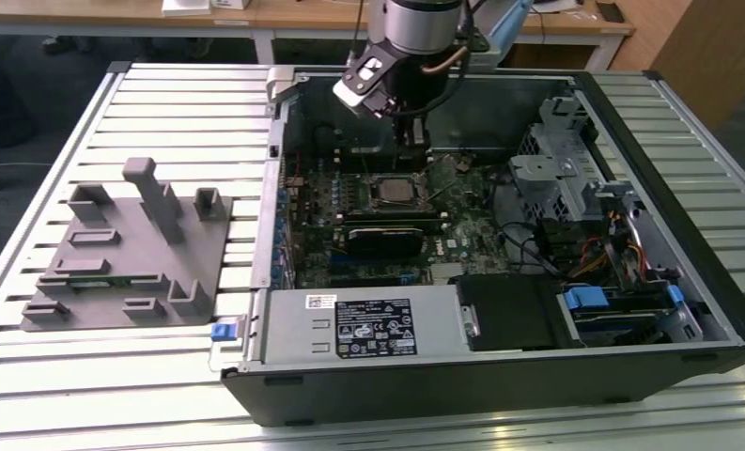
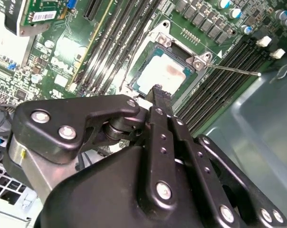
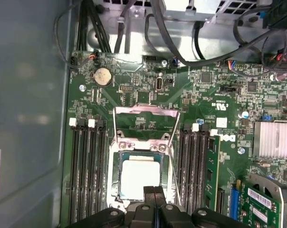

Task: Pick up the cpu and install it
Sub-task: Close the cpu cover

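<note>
One cpu (image 3: 139, 178), flat in the socket (image 3: 117, 164), silvery top up; square, no long axis. One gripper (image 3: 154, 190) just above it, fingers pressed together on nothing.

This looks like a robotics lab or test workshop. A robot arm (image 1: 420, 23) hangs over a bench (image 1: 109, 395) of ribbed metal slats. On the bench an open computer case (image 1: 498, 399) lies on its side, its green circuit board (image 3: 215, 95) bared. A grey plastic holder block (image 1: 121, 254) sits toward the bench's edge at the exterior view's left. Wooden desks (image 1: 309, 13) stand beyond its far edge.
</note>
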You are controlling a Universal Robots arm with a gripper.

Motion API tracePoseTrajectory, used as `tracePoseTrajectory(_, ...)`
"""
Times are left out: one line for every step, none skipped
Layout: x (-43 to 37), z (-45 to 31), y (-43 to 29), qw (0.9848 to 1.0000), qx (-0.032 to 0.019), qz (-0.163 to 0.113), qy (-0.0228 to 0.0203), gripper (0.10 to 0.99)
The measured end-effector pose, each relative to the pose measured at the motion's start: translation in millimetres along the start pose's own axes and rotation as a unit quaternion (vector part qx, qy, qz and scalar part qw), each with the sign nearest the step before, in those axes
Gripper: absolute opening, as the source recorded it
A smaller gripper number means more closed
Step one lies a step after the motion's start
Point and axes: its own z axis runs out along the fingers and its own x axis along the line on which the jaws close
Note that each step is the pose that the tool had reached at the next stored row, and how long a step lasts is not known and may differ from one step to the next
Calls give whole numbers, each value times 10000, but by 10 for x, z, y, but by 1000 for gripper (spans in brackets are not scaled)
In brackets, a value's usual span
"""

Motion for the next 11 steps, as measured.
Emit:
tracePoseTrajectory(-1,-28,1,10000,0,0,1,106)
tracePoseTrajectory(-2,-55,1,10000,-1,0,1,106)
tracePoseTrajectory(-3,-79,2,10000,0,0,1,106)
tracePoseTrajectory(-3,-102,2,10000,0,0,0,106)
tracePoseTrajectory(-4,-122,3,10000,0,1,0,106)
tracePoseTrajectory(-5,-139,5,10000,0,1,0,106)
tracePoseTrajectory(-5,-149,9,10000,0,0,0,106)
tracePoseTrajectory(-5,-150,18,10000,-1,1,1,106)
tracePoseTrajectory(-6,-150,33,10000,-1,1,1,106)
tracePoseTrajectory(-7,-150,51,10000,0,1,1,106)
tracePoseTrajectory(-8,-150,68,10000,0,1,0,106)
